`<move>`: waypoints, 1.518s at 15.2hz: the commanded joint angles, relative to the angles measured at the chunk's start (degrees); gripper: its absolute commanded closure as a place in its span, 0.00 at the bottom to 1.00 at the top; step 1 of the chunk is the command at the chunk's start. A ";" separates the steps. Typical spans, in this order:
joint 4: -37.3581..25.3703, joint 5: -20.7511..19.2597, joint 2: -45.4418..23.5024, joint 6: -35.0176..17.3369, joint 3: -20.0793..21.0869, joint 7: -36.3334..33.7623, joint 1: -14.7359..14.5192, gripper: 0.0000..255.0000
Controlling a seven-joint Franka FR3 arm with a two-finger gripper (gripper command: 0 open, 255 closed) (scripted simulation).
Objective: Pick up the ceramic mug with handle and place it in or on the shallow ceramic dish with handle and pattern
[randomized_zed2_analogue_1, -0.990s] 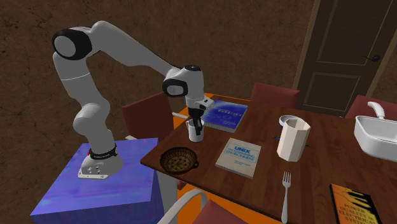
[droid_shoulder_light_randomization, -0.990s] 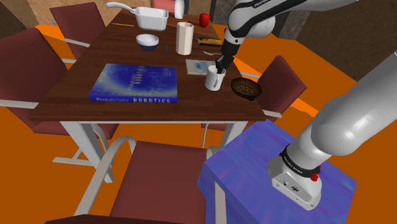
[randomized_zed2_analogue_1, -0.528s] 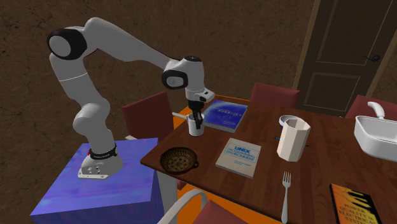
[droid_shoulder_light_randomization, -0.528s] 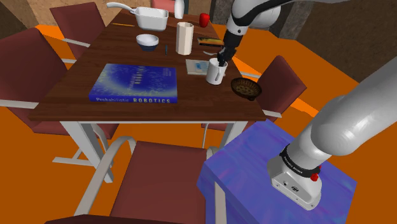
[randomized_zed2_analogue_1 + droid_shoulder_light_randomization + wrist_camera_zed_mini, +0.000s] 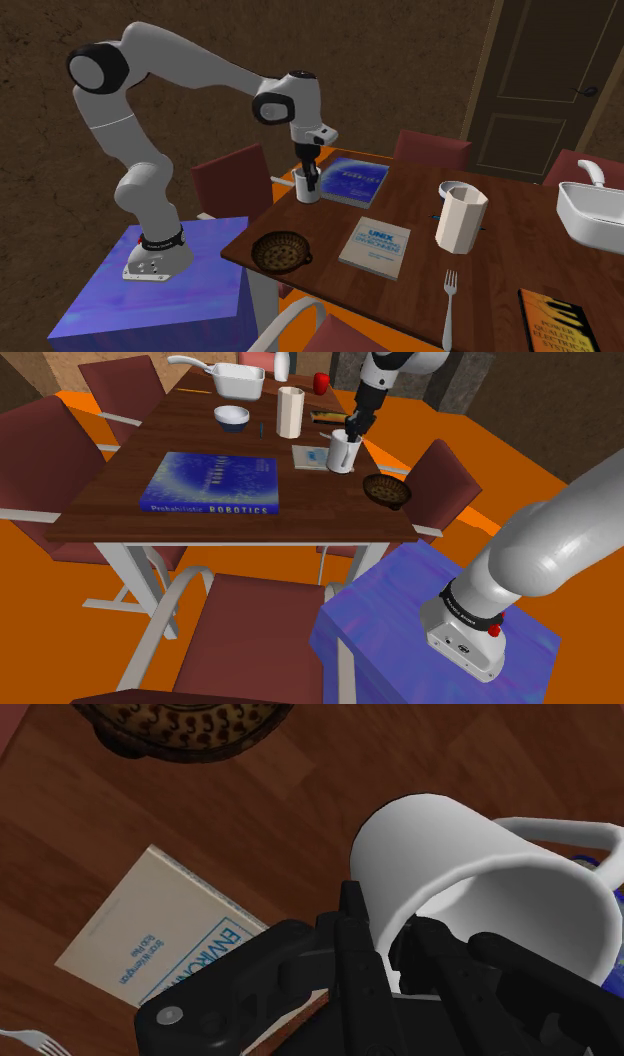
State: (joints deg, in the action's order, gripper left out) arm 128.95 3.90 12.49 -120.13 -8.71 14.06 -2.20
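Since a second ago the white mug (image 5: 341,454) rises clear of the table (image 5: 120,512), its wall pinched at the rim by the gripper (image 5: 392,939) so it hangs roughly upright for carrying. The brown patterned dish (image 5: 386,490) waits near the table's edge.

Mug (image 5: 342,453) (image 5: 470,874): plain white with a loop handle, upright, one side of its rim clasped between the black fingers of the gripper (image 5: 385,929), raised above the table (image 5: 200,524). Dish (image 5: 386,490) (image 5: 280,252): shallow, dark brown with a paler scroll pattern and a short handle, lying flat near the table's edge, apart from the mug.
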 commanded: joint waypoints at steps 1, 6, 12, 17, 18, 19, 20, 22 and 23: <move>-1.16 -0.12 0.34 1.50 0.00 -0.11 0.04 1.00; 2.50 -1.94 5.77 3.58 -3.70 5.34 3.03 1.00; 4.67 -4.76 10.72 6.60 -8.67 12.25 6.81 1.00; 5.47 -6.39 12.40 7.55 -11.68 16.31 8.89 1.00; 6.11 -6.39 12.23 6.76 -11.78 16.39 8.90 1.00; 6.74 -6.38 12.05 5.96 -11.88 16.49 8.90 1.00; 7.36 -6.37 11.86 5.15 -11.98 16.58 8.90 1.00; 8.56 -6.33 11.42 3.53 -12.19 16.79 8.90 1.00; 9.14 -6.30 11.18 2.72 -12.30 16.89 8.89 1.00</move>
State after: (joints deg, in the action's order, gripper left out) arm 137.55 -2.42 23.90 -116.60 -20.86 30.80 6.68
